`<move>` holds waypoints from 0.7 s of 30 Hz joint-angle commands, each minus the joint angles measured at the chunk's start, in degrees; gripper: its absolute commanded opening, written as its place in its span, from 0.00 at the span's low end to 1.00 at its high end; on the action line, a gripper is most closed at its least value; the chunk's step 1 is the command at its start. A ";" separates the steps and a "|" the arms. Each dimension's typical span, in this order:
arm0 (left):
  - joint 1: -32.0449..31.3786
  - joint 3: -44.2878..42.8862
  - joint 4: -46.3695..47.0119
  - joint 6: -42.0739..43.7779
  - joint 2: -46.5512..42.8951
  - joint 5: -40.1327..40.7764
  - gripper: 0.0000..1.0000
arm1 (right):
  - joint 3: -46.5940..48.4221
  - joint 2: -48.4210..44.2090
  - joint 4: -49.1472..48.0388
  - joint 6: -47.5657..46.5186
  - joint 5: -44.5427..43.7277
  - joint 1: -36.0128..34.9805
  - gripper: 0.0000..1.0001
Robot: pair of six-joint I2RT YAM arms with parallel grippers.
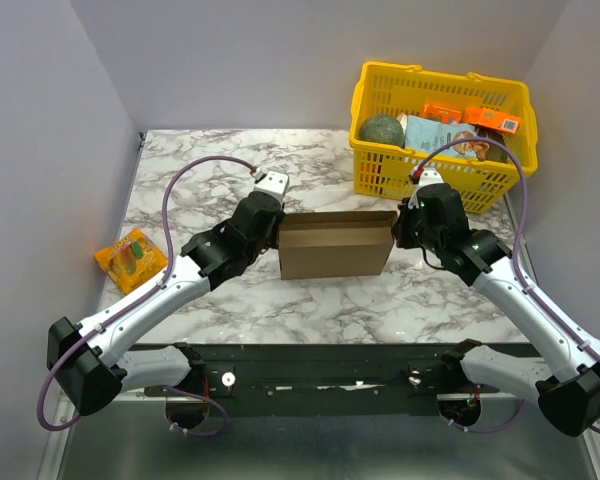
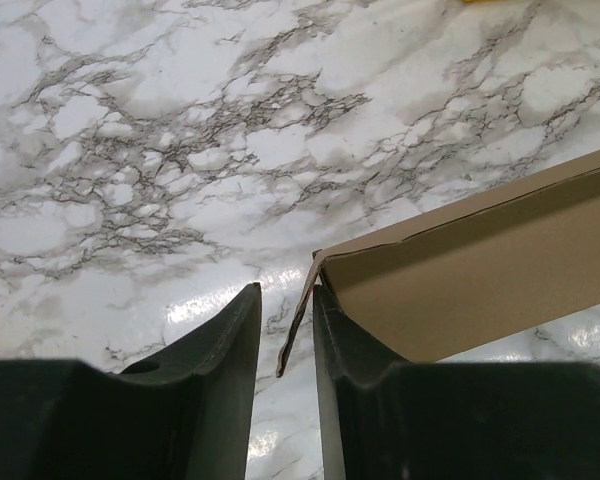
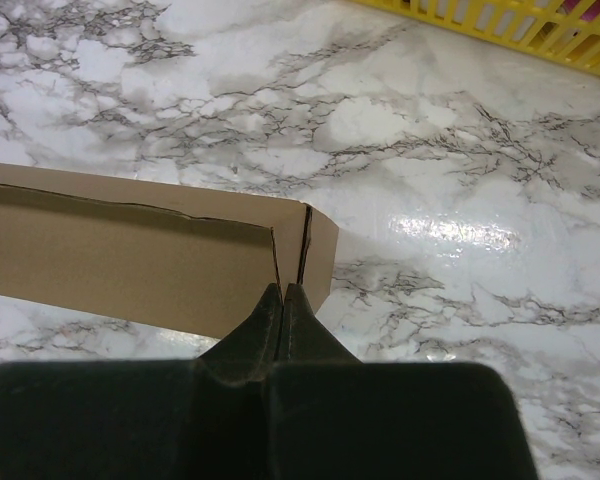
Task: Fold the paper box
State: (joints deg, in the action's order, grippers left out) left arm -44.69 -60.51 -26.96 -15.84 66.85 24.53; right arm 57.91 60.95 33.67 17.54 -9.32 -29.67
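Holding the paper box mid bench: our right claw pinches one end wall, left claw narrowly straddles the other flap. Uneven pulling and we'd probably tear it.

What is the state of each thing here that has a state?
Paper box: partly folded, standing on the table between the arms.
Left arm: jaws slightly apart, box flap between them.
Right arm: jaws shut on the box's end.
Yellow basket: upright, partly filled.
Orange packet: lying flat, untouched.
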 commanded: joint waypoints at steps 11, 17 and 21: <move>0.30 -0.92 -1.43 -2.27 -0.23 -3.26 0.09 | -1.48 -0.04 5.18 0.39 0.88 -0.48 0.01; 0.21 -1.63 -2.22 -9.47 1.09 -4.49 0.00 | -1.83 -0.13 5.00 0.56 0.27 -0.48 0.01; 0.21 -0.31 -0.20 -12.72 1.44 -5.20 0.00 | -2.19 -0.39 4.56 0.74 0.62 -0.48 0.01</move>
State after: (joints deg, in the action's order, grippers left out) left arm -44.62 -60.77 -28.36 -23.16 67.44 21.37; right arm 57.89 60.93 33.67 17.58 -9.32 -29.67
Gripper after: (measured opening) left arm 0.012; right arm 0.013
